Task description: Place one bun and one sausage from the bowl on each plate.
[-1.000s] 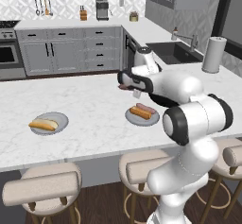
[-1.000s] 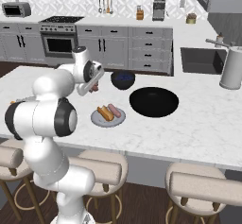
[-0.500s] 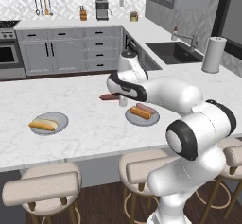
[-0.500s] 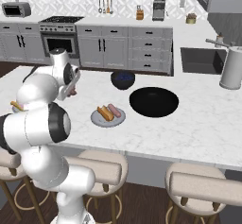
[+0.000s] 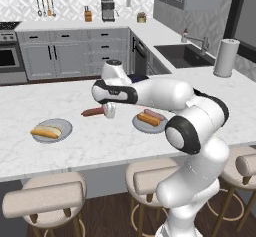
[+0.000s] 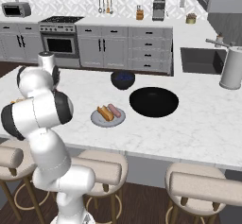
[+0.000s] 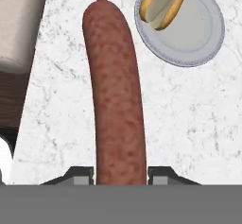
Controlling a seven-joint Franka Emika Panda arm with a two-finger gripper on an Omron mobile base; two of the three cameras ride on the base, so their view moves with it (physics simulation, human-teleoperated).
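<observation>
the gripper point(image 5: 108, 111) is pinched shut on a sausage point(image 5: 93, 112), holding it above the white counter point(image 5: 100, 141) in the middle of the left base view, its free end pointing left. in the hand view the sausage point(image 7: 116, 95) runs up the middle of the frame between the two fingers. a grey plate point(image 5: 62, 127) at the left of the left base view carries one bun point(image 5: 46, 131). the other plate point(image 5: 137, 123), just right of the gripper, holds a bun point(image 5: 148, 119) and a sausage point(image 5: 154, 114) side by side. in the right base view the black bowl point(image 6: 154, 101) sits right of that plate, with a dark blue bowl point(image 6: 123, 80) behind.
</observation>
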